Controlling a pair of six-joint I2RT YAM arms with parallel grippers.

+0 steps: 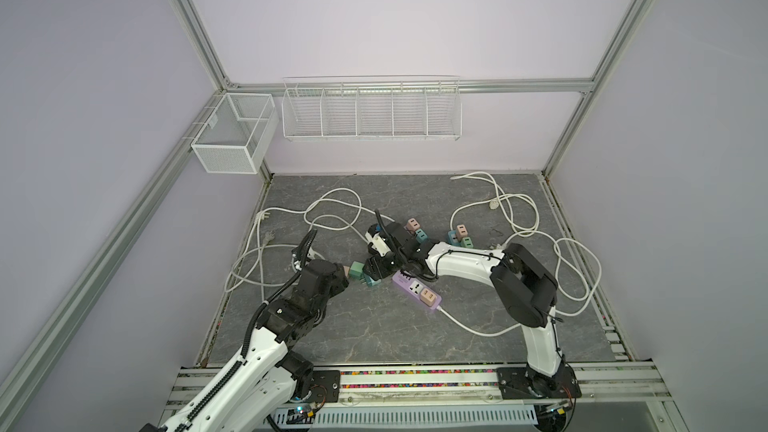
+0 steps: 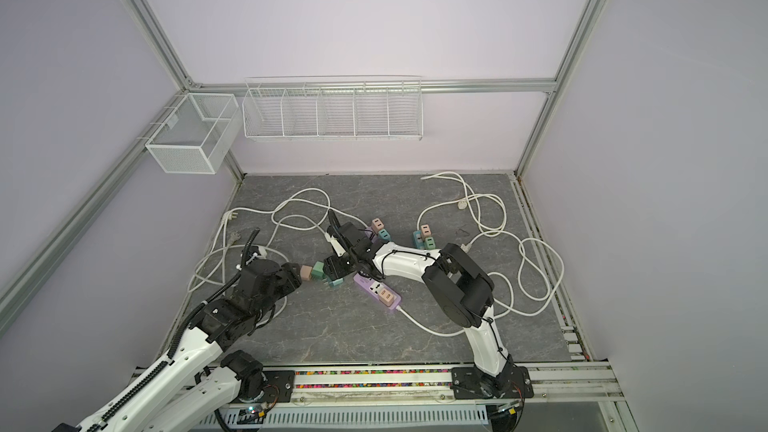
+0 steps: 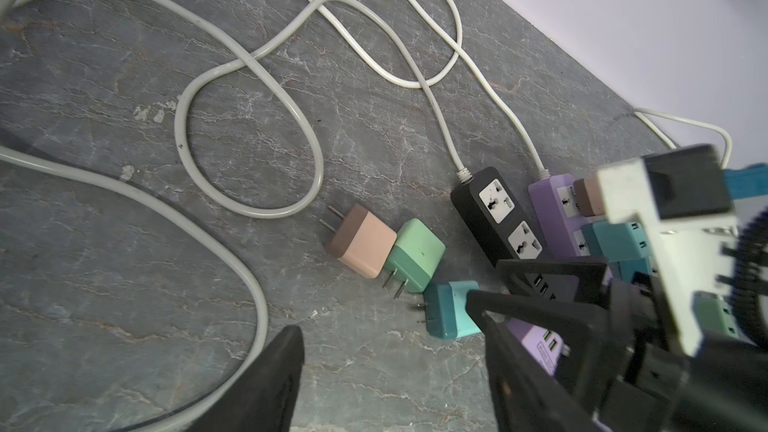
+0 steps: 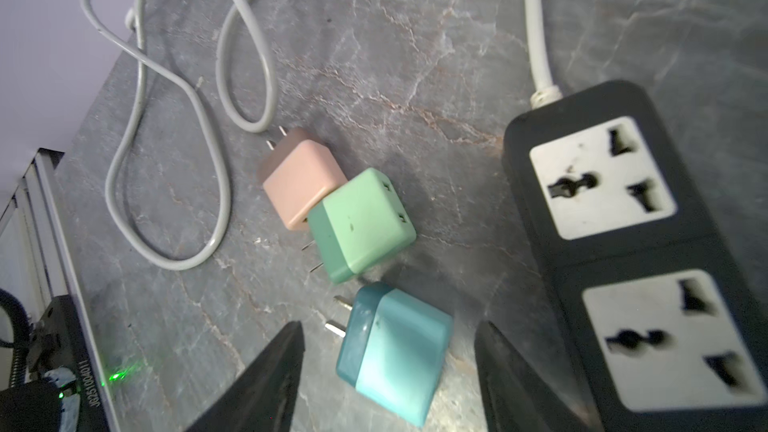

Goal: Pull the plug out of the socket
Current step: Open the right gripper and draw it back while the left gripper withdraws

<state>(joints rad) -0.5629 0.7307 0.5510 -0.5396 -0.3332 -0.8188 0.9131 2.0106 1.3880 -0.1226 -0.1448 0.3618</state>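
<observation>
In both top views the left arm [image 1: 257,351] and right arm [image 1: 465,261] meet near the middle of the bench [image 1: 374,338], over a row of loose plugs. Toward the front edge from them lies a purple strip [image 1: 409,284] with a seated pink plug [image 1: 428,295] in it (more plugs sit on strips nearer the back edge, too small to judge).

In the left wrist view the left gripper [image 3: 399,384] has its fingers apart, with mostly bare bench between them. Ahead of it lie a loose pink plug [image 3: 360,241], a green plug [image 3: 415,255] and a teal plug [image 3: 451,309]. All three are on their sides with prongs bare, beside a black strip [image 3: 494,218].

In the right wrist view the right gripper [image 4: 390,371] straddles the teal plug with fingers spread, neither touching it as far as shows. The plug rests on the bench, clear of the black strip, whose two sockets seen here stand empty.

The step in hand looks like letting go of a pulled plug. The next move probably calls for raising the right gripper straight up, so its fingers do not nudge the row. It would then go to a plug still in a socket (the seated pink plug is the nearest candidate) and grip it across its flat sides while the strip is kept from lifting.
</observation>
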